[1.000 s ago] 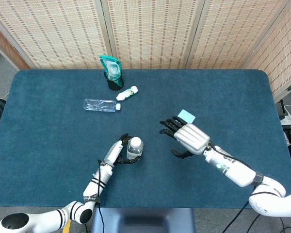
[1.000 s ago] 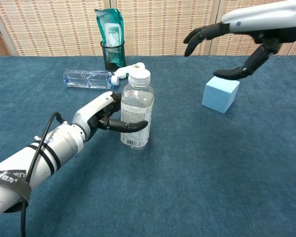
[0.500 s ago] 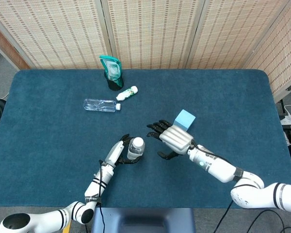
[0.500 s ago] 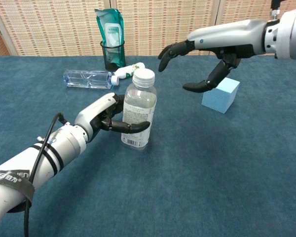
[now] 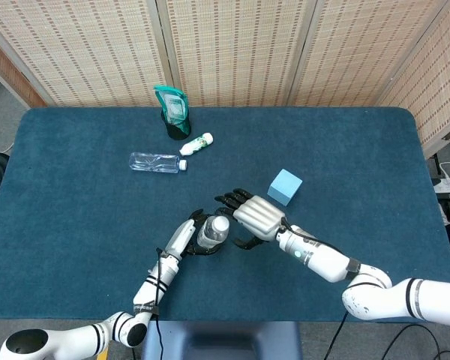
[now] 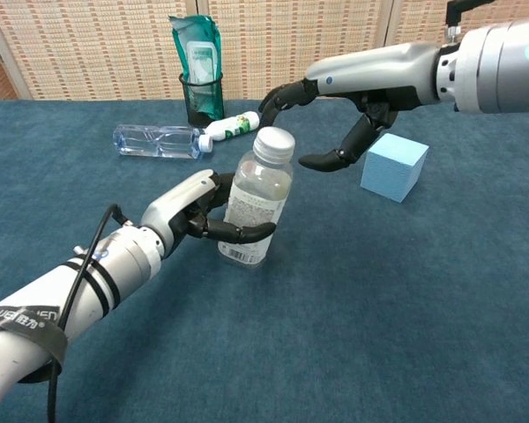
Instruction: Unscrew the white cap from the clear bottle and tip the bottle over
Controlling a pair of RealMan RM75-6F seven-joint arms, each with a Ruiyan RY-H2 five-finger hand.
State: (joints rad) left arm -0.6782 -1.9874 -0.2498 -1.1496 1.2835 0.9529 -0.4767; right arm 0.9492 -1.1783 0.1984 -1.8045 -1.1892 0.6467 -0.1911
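Three bottles are counted on the blue table (image 5: 75, 225): one upright clear bottle (image 6: 254, 211) near the front edge, one empty clear bottle (image 5: 157, 162) lying flat farther back, and one small white bottle (image 5: 196, 144) lying beside it. One light blue cube (image 6: 394, 166) and one black cup (image 6: 202, 99) holding a green pouch (image 6: 198, 48) are also seen. The upright bottle is gripped around its label by the left hand (image 6: 189, 210), fingers wrapped about its body. Compared with a second ago, the bottle is now tilted to the right, and the right hand (image 6: 331, 119) has been brought from above the cube to just beside the white cap (image 6: 274, 142), fingers spread and holding nothing. The cap is seen still seated on the neck; the bottle's clear wall shows a white label low down.
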